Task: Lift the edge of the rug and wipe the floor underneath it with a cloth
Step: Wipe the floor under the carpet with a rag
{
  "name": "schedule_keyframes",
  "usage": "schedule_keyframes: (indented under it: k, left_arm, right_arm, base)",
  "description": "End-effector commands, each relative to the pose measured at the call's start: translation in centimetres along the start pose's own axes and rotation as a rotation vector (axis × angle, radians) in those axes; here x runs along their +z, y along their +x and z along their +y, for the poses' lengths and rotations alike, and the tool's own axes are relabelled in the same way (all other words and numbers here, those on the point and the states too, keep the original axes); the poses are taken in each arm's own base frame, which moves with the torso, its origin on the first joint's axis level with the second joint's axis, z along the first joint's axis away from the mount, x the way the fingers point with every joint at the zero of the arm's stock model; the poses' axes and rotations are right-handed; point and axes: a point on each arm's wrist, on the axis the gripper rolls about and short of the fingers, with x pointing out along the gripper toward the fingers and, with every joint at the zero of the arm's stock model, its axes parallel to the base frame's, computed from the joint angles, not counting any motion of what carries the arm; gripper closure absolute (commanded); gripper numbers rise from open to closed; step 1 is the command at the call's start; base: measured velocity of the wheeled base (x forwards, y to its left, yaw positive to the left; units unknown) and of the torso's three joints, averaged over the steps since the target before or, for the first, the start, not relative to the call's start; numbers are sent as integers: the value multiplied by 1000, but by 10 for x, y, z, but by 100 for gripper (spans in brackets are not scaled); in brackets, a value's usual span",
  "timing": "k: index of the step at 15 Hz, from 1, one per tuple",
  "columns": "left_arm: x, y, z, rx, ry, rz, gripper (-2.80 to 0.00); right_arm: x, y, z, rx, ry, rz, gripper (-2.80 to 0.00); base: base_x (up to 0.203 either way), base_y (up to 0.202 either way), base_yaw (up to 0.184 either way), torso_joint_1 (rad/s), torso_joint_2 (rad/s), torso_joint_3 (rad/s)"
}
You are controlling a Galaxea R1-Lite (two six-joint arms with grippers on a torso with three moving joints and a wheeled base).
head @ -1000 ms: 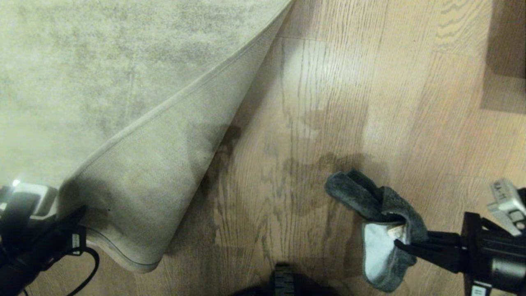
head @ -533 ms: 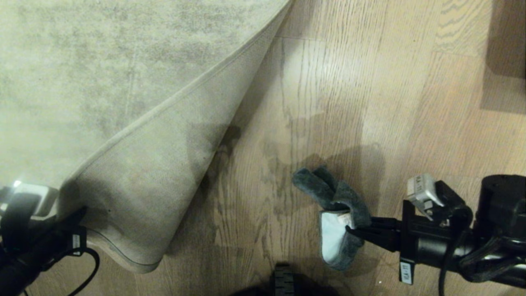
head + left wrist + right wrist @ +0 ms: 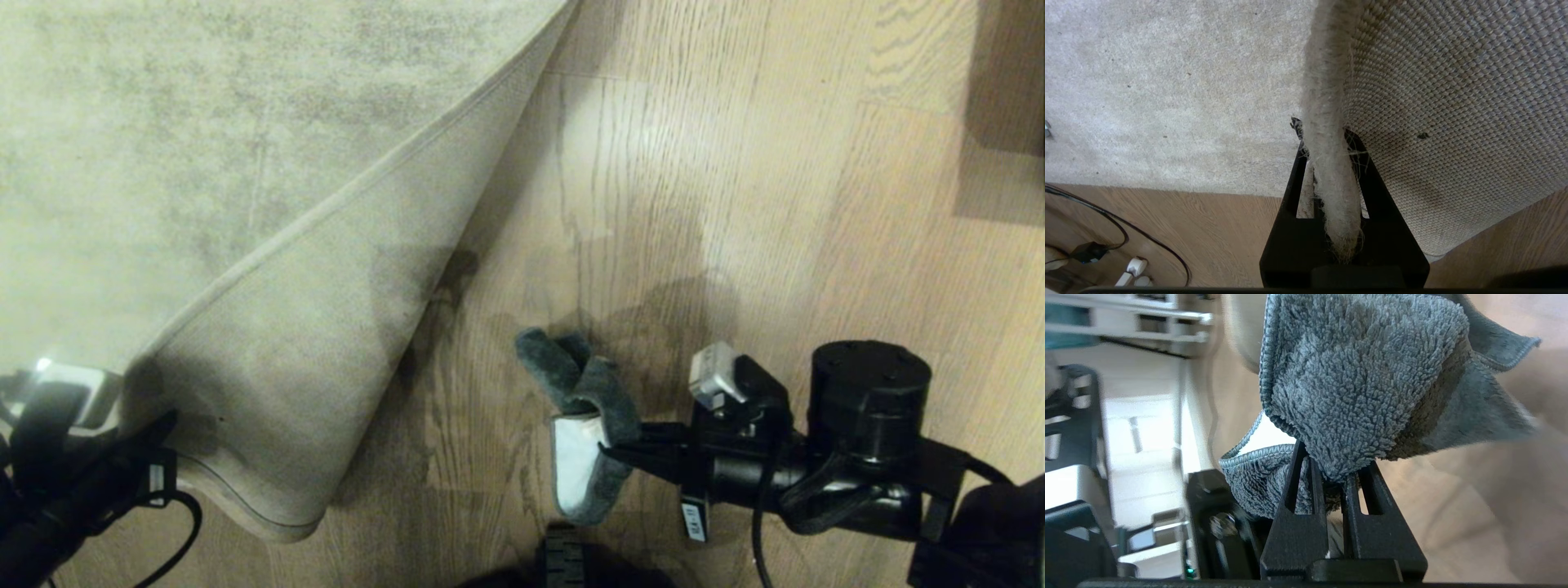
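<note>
Where the one rug folds back, the left gripper [image 3: 1327, 163] pinches its frayed rug edge [image 3: 1331, 179] at lower left, baring coarse woven backing [image 3: 326, 343] beside mottled short pile. To its right lies the floor [image 3: 653, 204], glossy wavy-grained oak planks. Further right, the right gripper [image 3: 1333, 473] reaches in level, fingers [image 3: 1298, 506] clamped on the one cloth [image 3: 584, 425], a fluffy grey-green terry rag folded double, hanging just over the bared planks. Two black grippers, each gripping.
</note>
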Motion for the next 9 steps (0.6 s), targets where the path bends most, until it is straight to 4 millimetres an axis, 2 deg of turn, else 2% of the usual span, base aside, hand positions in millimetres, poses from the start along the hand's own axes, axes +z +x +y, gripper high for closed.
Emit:
schedule_keyframes:
  k: [1,9]
  left_arm:
    - [0,1,0,1,3,-2,0]
    - [-1,0,0,1,1,3,0]
  right_arm:
    - [-7,31,8,68,-3,17,0]
    - [-20,113,24,118,-34,11,0]
  base:
    - [0,0,0,0,0,0]
    - [0,0,0,0,0,0]
